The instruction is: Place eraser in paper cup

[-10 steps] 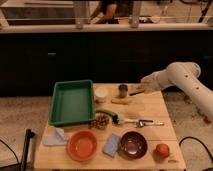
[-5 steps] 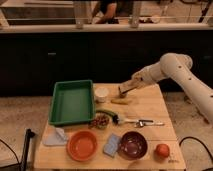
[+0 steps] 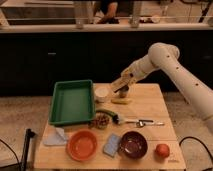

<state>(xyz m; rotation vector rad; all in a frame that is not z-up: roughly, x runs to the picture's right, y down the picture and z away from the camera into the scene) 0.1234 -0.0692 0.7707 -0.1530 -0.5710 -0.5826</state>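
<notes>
At the back of the bench point(image 3: 150, 107), just right of the paper cup point(image 3: 101, 93), my gripper point(image 3: 123, 83) hangs above the wood, arm reaching in from the right. My jaws are clenched on the eraser point(image 3: 116, 86): one tan-brown block, long and narrow, held tilted in the air with its lower end pointing towards the cup. It is close beside the rim, not inside.

Counting up: one paper cup, small, white, upright, mouth open, standing between the green tray point(image 3: 71, 102) and my gripper. One eraser. One flat yellowish bar point(image 3: 122, 101) lying on the bench right under me. Two bowls at the front, an orange bowl point(image 3: 82, 145) and a dark red bowl point(image 3: 133, 144), with one pale blue sponge point(image 3: 112, 144) between them.
</notes>
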